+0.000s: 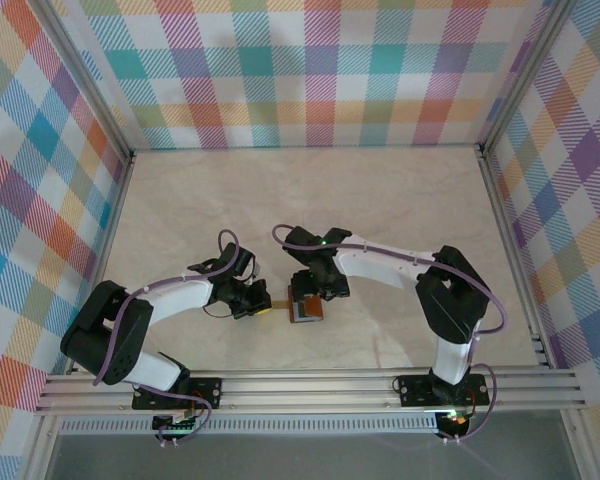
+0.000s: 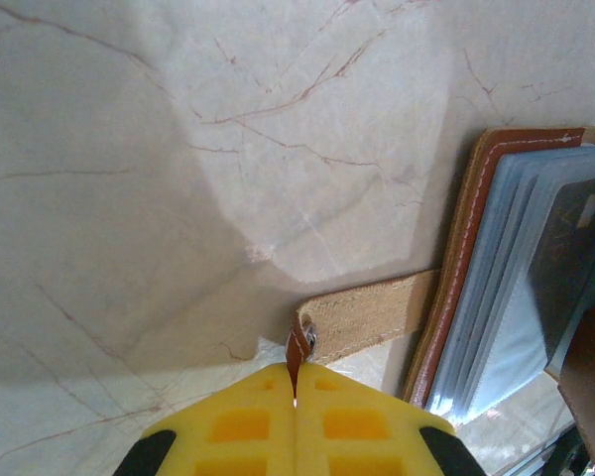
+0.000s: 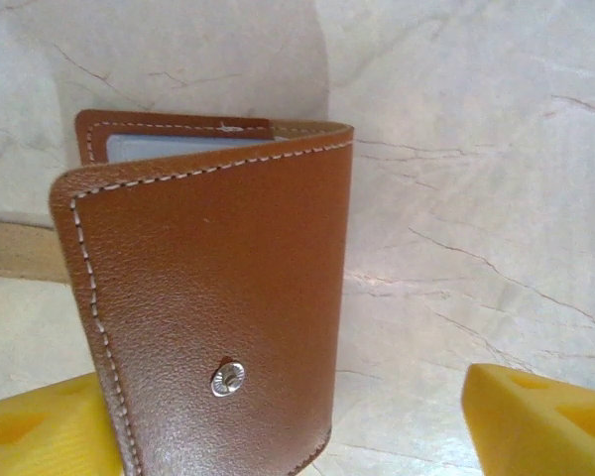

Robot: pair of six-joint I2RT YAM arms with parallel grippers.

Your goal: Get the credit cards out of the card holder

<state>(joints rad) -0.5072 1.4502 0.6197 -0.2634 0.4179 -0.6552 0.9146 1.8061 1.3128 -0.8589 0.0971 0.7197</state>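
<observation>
The brown leather card holder (image 1: pixel 306 306) lies partly open on the table between the two arms. My left gripper (image 2: pixel 296 397) is shut on the end of its snap tab (image 2: pixel 372 315), which stretches out to the left. In the left wrist view the holder's grey-blue sleeves (image 2: pixel 511 297) fan open, and a dark-faced credit card (image 2: pixel 573 248) sits inside them. My right gripper (image 3: pixel 297 436) is open around the raised front cover (image 3: pixel 218 297). The cover leans by the left finger (image 3: pixel 35 436), and a wide gap separates it from the right finger (image 3: pixel 545 416).
The pale marble table (image 1: pixel 380 200) stretches back behind the arms. Plaid walls (image 1: pixel 310 70) close it in at the back and sides. An aluminium rail (image 1: pixel 310 385) runs along the near edge.
</observation>
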